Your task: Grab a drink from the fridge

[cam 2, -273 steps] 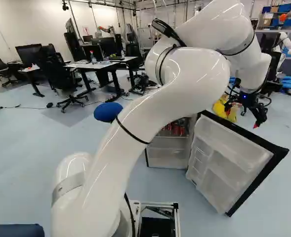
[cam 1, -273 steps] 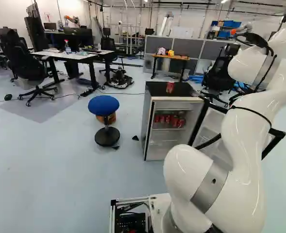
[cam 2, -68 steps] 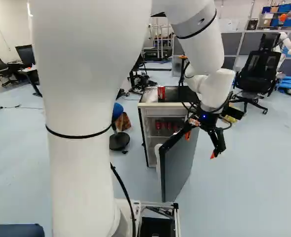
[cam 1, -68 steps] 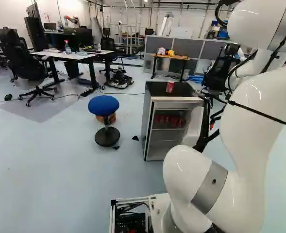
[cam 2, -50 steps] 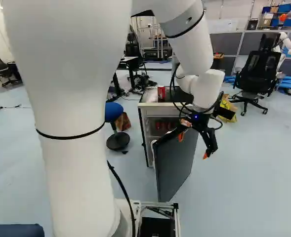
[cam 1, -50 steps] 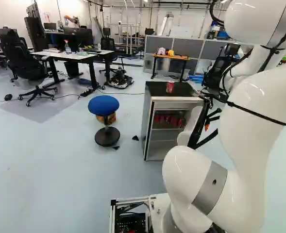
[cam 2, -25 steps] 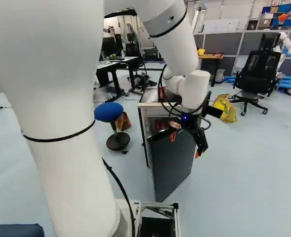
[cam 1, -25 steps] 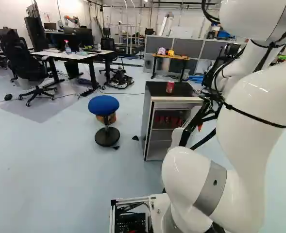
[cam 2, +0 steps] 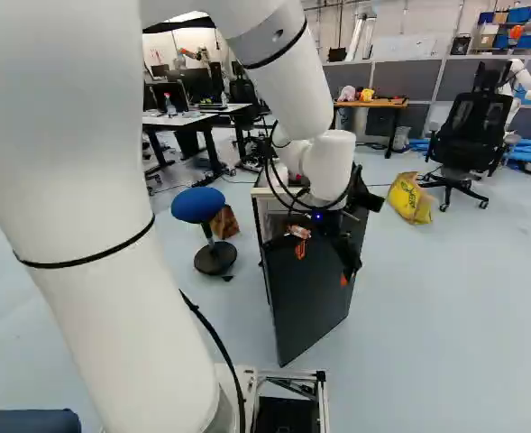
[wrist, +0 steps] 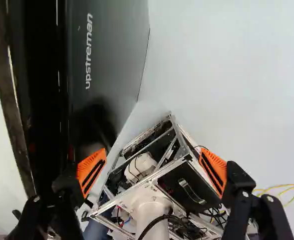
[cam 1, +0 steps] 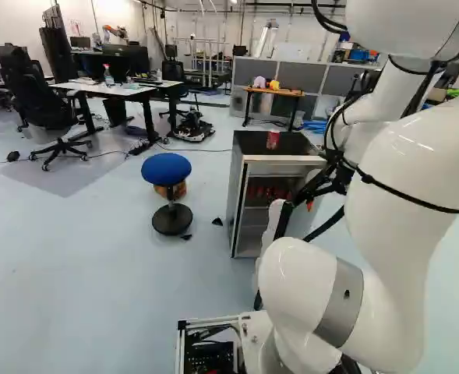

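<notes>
With our base unmoved, we see that the fridge door (cam 2: 306, 307), wide open a few seconds ago, has swung well inward as our arm (cam 2: 76, 171) has moved across beside its outer face; it now stands only partly open. Our gripper (wrist: 152, 172) has its two fingers spread with nothing gripped, while one red can (cam 1: 273, 140) stands upright on top of the fridge (cam 1: 238, 191) and further red cans (cam 1: 268, 191) show dimly inside. We judge this to be a door-closing step, the can on top probably being the drink meant for a later grasp.
</notes>
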